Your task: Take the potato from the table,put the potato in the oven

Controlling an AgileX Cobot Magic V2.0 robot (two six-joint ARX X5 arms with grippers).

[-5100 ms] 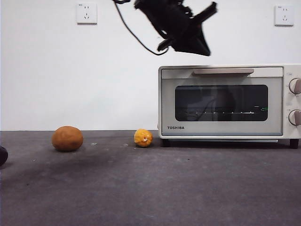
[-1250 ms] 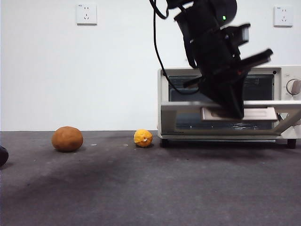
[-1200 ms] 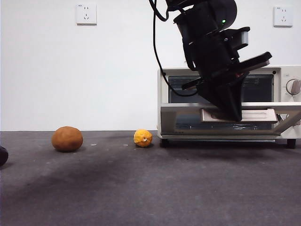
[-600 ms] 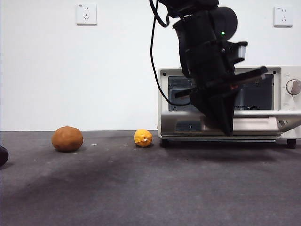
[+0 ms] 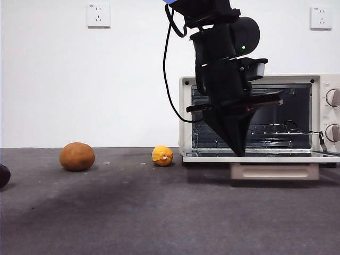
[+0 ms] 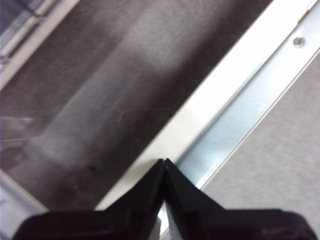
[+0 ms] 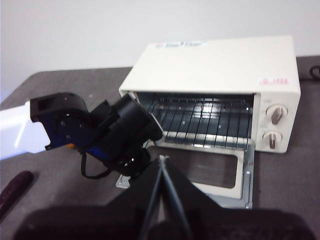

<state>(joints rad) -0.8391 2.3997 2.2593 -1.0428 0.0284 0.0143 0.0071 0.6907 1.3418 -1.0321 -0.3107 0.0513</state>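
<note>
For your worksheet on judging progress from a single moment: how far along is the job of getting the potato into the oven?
Done: the oven door lies fully open, the wire rack visible inside. In hand: the left pincer, jaws shut and holding nothing, hangs at the open door. The right pincer waits, shut. Left: the potato sits untouched on the table, beyond the yellow ball; it must be grasped and placed inside.
</note>
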